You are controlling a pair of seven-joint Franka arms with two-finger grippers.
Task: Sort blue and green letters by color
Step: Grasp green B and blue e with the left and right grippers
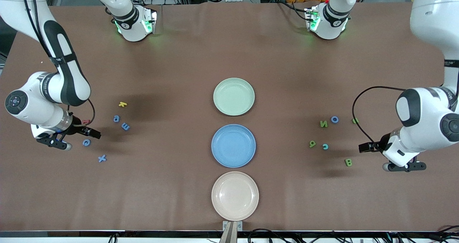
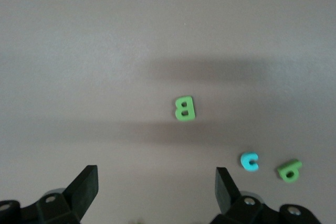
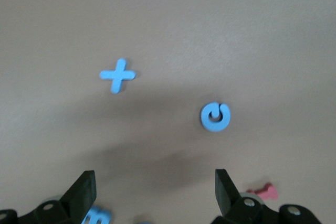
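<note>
Now both grippers hover low, fingers spread wide, nothing held.
Left gripper (image 2: pixel 156 184): centre on green B (image 2: pixel 184 108), descend straight; right gripper (image 3: pixel 155 187): likewise for blue C (image 3: pixel 215 117).

A brown table (image 1: pixel 200 49) carried three plates in a line down its middle: a pale green plate (image 1: pixel 233 96) at 12 o'clock, a blue plate (image 1: pixel 233 146) at the centre, and a beige plate (image 1: pixel 235 195) at 6 o'clock. Toward 9 o'clock lay four blue letters (image 1: pixel 102 158) and one yellow letter (image 1: pixel 122 104). Toward 3 o'clock lay green letters (image 1: pixel 348 162) mixed with two blue ones (image 1: pixel 334 119). Every letter rested flat on the table, apart from the plates.
</note>
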